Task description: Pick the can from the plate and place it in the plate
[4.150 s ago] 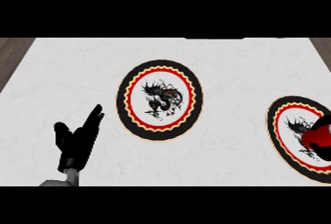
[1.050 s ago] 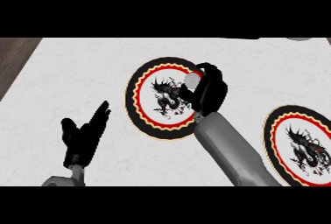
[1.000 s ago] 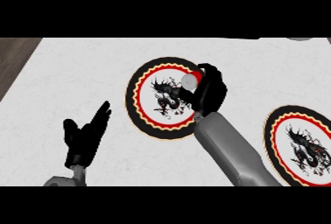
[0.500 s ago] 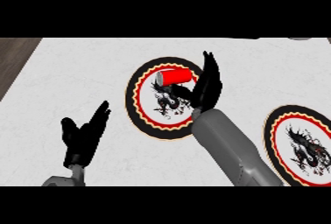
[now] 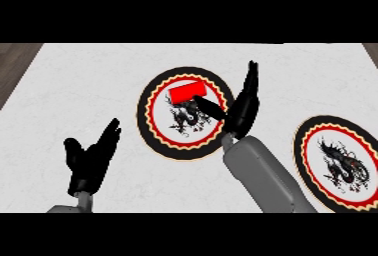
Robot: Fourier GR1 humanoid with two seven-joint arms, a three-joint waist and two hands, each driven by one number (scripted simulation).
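A red can (image 5: 187, 92) lies on its side on the middle plate (image 5: 159, 130), a white plate with a black and red rim and a dragon drawing. My right hand (image 5: 240, 110) stands just right of the can, open, fingers straight up and thumb stretched toward the can; whether the thumb touches the can I cannot tell. The second plate (image 5: 336, 165) of the same pattern lies at the right and holds nothing. My left hand (image 5: 90, 159) rests open at the lower left, fingers up.
The white counter top (image 5: 81, 80) spreads around both plates. A dark wooden strip (image 5: 16, 60) shows past its far left edge.
My right hand carried the can from the right plate to the middle plate, then opened; the can now lies free on that plate. The left hand stayed still.
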